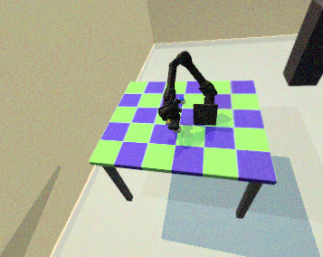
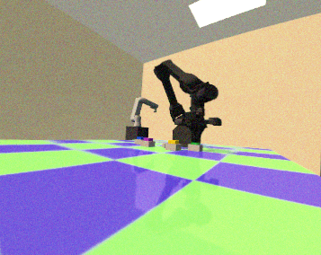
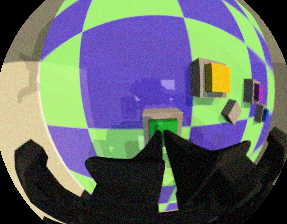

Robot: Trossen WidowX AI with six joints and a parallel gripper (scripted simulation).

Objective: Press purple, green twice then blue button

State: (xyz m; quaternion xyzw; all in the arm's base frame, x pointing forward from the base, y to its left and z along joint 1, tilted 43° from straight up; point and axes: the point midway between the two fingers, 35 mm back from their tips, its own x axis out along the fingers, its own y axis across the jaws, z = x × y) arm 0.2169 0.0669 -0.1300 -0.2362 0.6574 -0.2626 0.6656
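- We see our jaws clenched on nothing, tips at the green button (image 3: 163, 125), lower centre of the wrist view.
- An orange button (image 3: 220, 78) sits upper right on the worktop (image 3: 127, 50).

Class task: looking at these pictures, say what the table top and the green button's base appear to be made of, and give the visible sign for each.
Table top: looks like a smooth, glossy painted or laminated board, since faint reflections of the arm show in its purple and green squares. Green button: its base appears to be matt, pale grey-beige plastic or wood, with no shine visible; the picture is too coarse to tell which.
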